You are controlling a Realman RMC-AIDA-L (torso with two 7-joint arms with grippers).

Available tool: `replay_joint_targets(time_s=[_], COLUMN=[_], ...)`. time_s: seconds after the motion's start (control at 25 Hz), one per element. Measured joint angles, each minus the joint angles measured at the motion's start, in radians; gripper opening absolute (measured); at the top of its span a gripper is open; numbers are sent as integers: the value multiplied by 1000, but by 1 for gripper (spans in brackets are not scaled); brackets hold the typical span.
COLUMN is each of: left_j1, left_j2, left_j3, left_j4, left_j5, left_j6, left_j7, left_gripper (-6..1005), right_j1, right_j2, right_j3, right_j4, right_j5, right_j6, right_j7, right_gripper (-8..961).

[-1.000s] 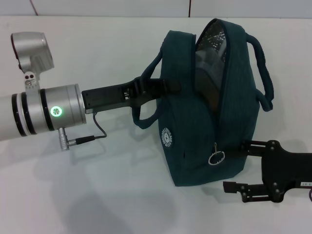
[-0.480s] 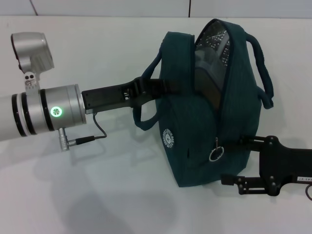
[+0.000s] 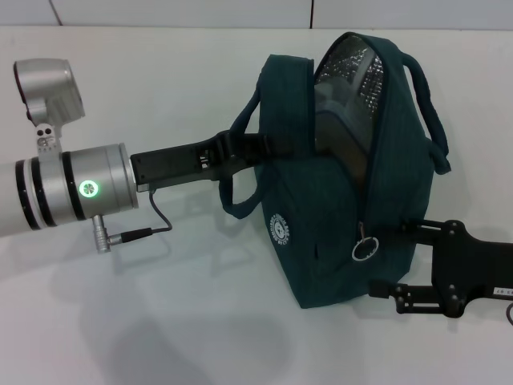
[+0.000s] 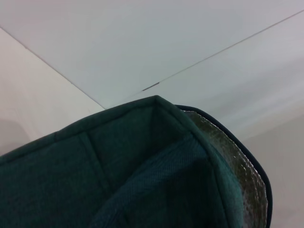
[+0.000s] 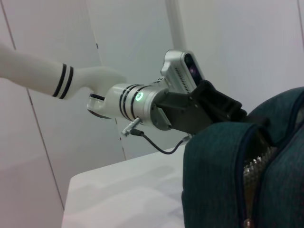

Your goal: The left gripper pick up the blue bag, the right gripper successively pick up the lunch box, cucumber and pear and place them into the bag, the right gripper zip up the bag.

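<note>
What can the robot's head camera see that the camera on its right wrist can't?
Only the head view shows the right gripper low beside the blue bag, the ring zip pull hanging on the bag's front, the round white logo and both loop handles.

Only the right wrist view shows the white sleeve with two dark bands behind the left arm, plus the table edge.

Both show the left gripper at the top of the bag, its silver cylinder with the green light, and the silver foil lining inside the open bag.
</note>
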Motion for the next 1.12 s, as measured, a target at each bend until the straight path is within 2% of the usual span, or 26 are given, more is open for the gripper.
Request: replay_joint_targets(time_s=[0.36, 1.12], left_j1=[1, 0], left_j2=[0, 0], left_j3=[0, 0], left_j4=[4, 5], left_j5=[0, -2], left_j6=[0, 0], left_j7=[6, 6], left_gripper=[101, 102], right_j1=[17, 15], right_j2=[4, 6], right_j3=[-58, -63], right_j4=[16, 45], right_j5=[10, 108], right_j6=[18, 73], right_j7=[1, 2], right_gripper=[754, 753])
